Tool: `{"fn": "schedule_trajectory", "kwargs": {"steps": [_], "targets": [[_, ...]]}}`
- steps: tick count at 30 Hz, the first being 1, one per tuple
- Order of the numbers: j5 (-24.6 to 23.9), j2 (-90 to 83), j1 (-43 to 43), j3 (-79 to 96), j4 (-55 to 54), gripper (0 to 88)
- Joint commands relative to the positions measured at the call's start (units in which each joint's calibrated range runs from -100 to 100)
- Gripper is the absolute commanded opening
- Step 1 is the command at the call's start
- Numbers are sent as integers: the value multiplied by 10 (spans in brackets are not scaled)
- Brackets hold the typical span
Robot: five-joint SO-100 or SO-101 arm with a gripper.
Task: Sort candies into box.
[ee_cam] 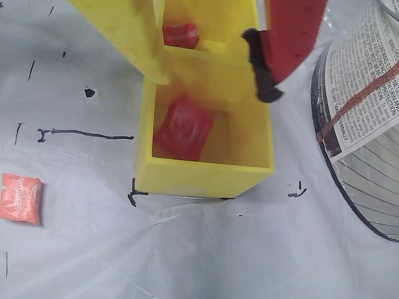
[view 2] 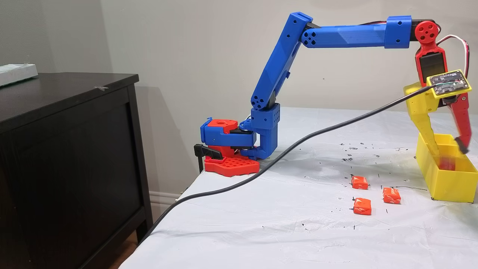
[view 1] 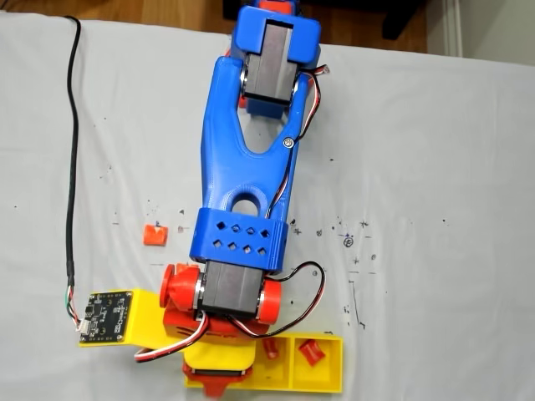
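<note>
Box: matt yellow plastic. Candies: glossy crinkled wrappers. Surface: wrinkled white sheet. Cabinet: dark wood.

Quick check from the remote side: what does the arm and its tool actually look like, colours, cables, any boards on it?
The arm has blue printed links, red joint hubs and a red and blue base. The tool pairs a yellow finger with a red finger that has a black tip. A small circuit board on a yellow plate rides at the wrist, fed by a black cable. Red, white and black servo wires loop alongside.
</note>
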Motion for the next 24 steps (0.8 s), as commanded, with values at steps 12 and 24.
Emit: {"fn": "schedule_trajectory", "kwargs": {"steps": [12,24], "targets": [[8,-83,13,-6,14,90],[36,-263,36,256,7,2]]}}
